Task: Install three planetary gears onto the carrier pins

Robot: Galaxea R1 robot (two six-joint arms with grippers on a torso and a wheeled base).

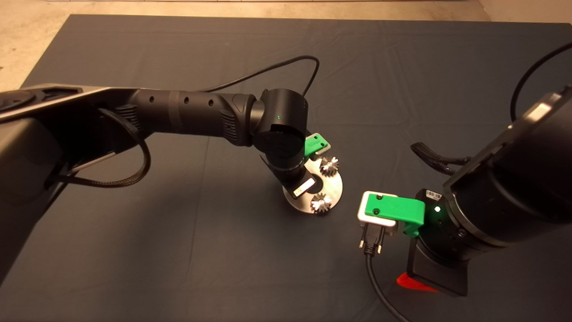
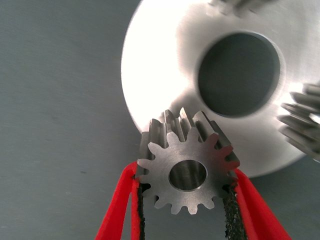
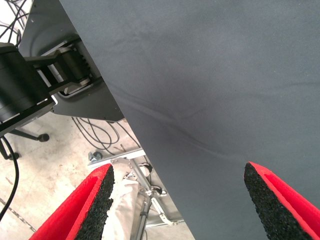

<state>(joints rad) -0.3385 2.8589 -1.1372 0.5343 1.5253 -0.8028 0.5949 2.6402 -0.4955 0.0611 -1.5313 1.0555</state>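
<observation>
Left gripper point(image 2: 187, 200) clamping a small toothed silver gear point(image 2: 186, 167) over the shiny round metal disc's point(image 2: 165, 75) rim; right gripper point(image 3: 180, 200) spread wide beside it.

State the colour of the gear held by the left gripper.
Silver-grey metal gear, clearest in the left wrist view.

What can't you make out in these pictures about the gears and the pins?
- Third carrier pin: in the left wrist view, the gear held by the left gripper covers it.
- That gear and gripper: in the head view, hidden under the left arm.
- Disc: partly covered there.
- Two mounted gears: cut off, blurred in the wrist view.
</observation>
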